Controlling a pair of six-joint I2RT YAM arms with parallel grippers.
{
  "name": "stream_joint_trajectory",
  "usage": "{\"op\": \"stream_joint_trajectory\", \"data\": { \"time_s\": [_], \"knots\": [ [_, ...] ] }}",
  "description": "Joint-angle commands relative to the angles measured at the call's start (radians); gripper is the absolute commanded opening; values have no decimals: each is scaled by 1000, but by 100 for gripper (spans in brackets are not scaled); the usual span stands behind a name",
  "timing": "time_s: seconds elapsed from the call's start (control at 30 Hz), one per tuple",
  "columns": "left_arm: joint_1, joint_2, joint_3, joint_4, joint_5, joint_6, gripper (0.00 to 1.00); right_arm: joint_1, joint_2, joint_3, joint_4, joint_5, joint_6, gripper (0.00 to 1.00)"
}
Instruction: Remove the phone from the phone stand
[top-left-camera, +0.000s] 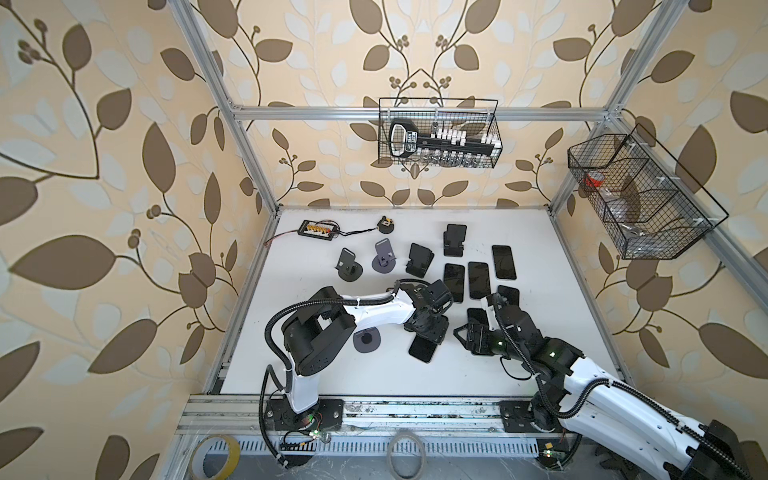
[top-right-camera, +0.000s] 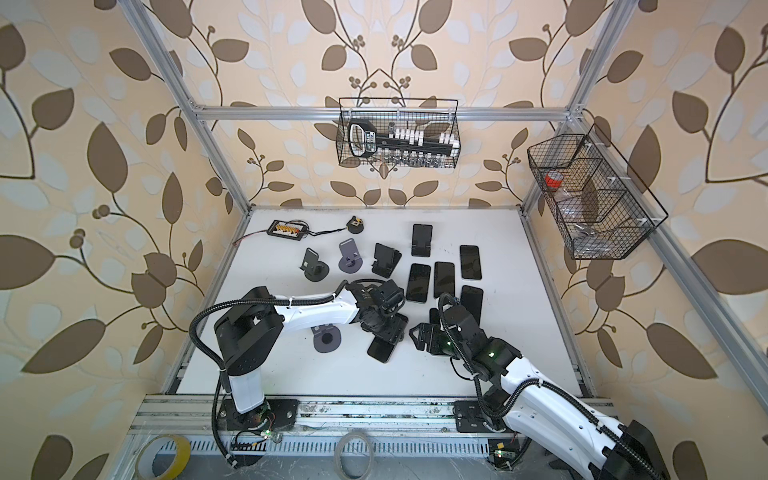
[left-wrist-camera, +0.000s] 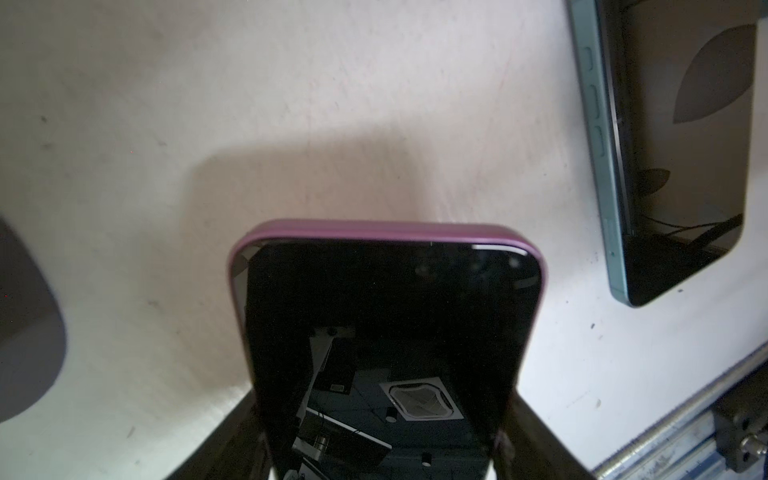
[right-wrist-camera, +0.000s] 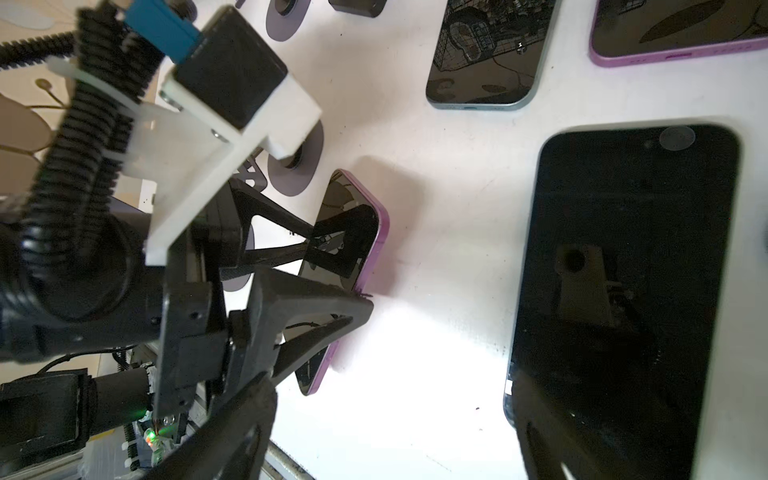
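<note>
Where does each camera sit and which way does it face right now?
Top views: high above the front rail, looking down on the white table; left arm and right arm show.
Left wrist: looks along the left gripper clamping the purple-cased phone; its fingers show.
Right wrist: low, facing the left gripper; right gripper's spread fingers show.
Shared: both wrist views see that phone.

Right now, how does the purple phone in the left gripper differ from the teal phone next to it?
The purple phone has a purple rim, the teal phone a blue-green one. The purple phone is clamped in the left gripper; the teal phone lies flat on the table, untouched. Both screens are dark and face up.
</note>
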Motion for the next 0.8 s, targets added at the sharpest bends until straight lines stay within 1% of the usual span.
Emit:
{"op": "stream_joint_trajectory", "data": {
  "time_s": [0.0,0.77],
  "knots": [
    [-8,7,39,-4,1,-10,0,-3,7,-1,-12,19,5,89],
    [-8,50,24,19,34,-11,0,-3,52,5,7,9,2,89]
  ]
}}
